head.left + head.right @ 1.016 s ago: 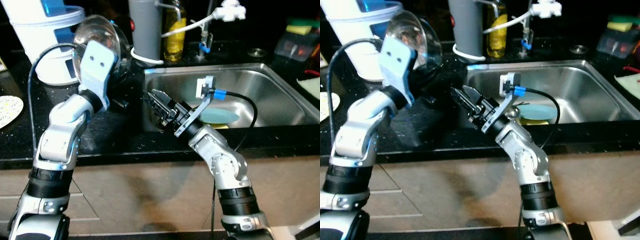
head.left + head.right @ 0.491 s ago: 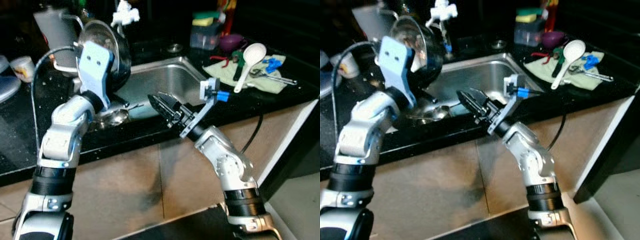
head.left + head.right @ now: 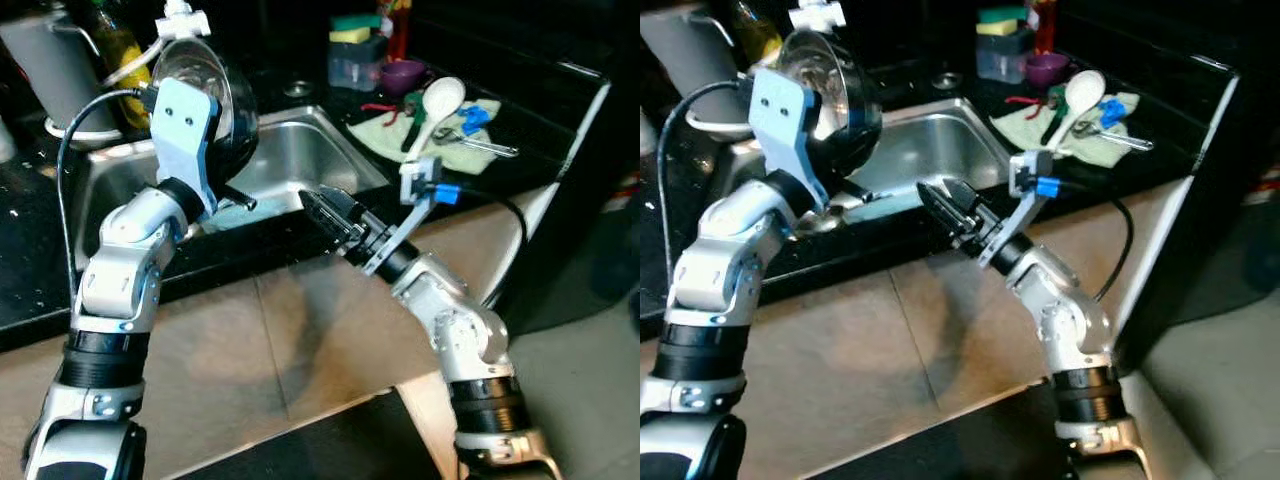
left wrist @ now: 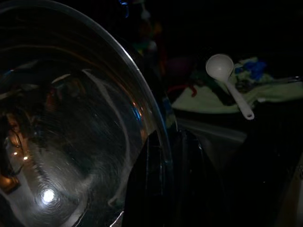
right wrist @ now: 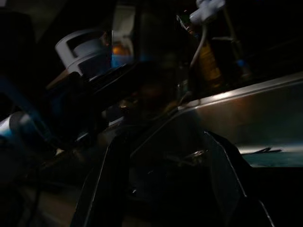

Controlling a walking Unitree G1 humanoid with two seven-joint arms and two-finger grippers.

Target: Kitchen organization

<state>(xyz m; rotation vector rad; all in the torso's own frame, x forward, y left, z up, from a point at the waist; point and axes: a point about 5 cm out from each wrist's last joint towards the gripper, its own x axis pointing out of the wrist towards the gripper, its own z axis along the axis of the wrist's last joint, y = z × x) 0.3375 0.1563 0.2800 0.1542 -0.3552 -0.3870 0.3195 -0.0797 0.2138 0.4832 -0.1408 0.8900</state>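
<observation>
Above steel sink (image 3: 300, 160), left claw (image 4: 163, 189) grips shiny round bowl (image 3: 205, 95).

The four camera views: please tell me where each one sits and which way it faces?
Left eye, right eye: on the head, looking down at the sink and counter; both arms show, left gripper holding a metal bowl, right gripper.
Left wrist: along its fingers on the bowl's rim, toward the white spoon.
Right wrist: toward the sink's wall.
Shared: bowl, spoon, sink.
</observation>
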